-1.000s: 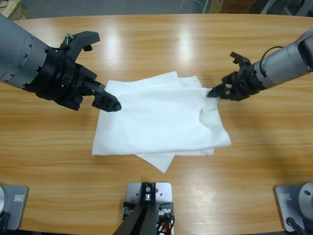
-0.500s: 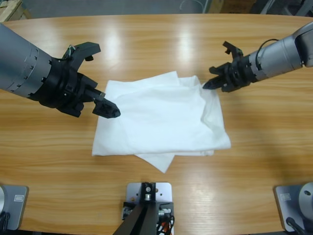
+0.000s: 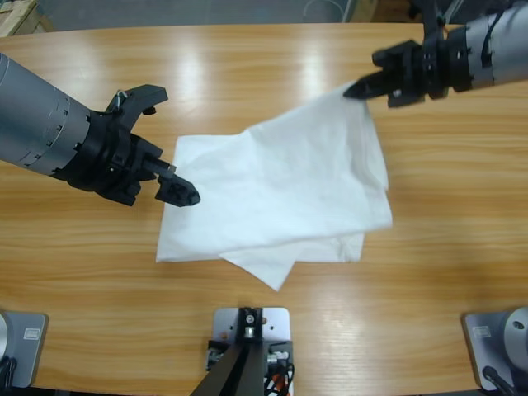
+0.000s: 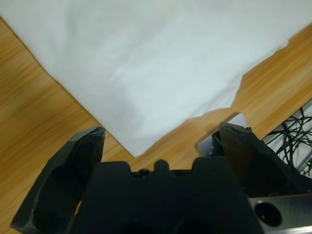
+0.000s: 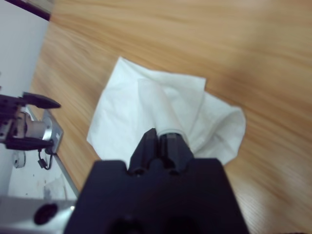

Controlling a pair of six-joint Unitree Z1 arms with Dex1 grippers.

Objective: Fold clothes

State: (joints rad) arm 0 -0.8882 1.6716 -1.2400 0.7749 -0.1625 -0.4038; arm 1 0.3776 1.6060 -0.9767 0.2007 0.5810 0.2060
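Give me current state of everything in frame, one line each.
shirt: partly folded on the table, its far right corner lifted off the surface.
right gripper: shut on the shirt corner, holding it raised.
left gripper: open, holding nothing, over the shirt's left edge.
table: bare wood around the shirt.

- Bright, even overhead light; pale glare streaks on the wooden surface point(image 3: 247, 74).
- Soft, short shadows.
- Both wrist views are blurred close to the lens.
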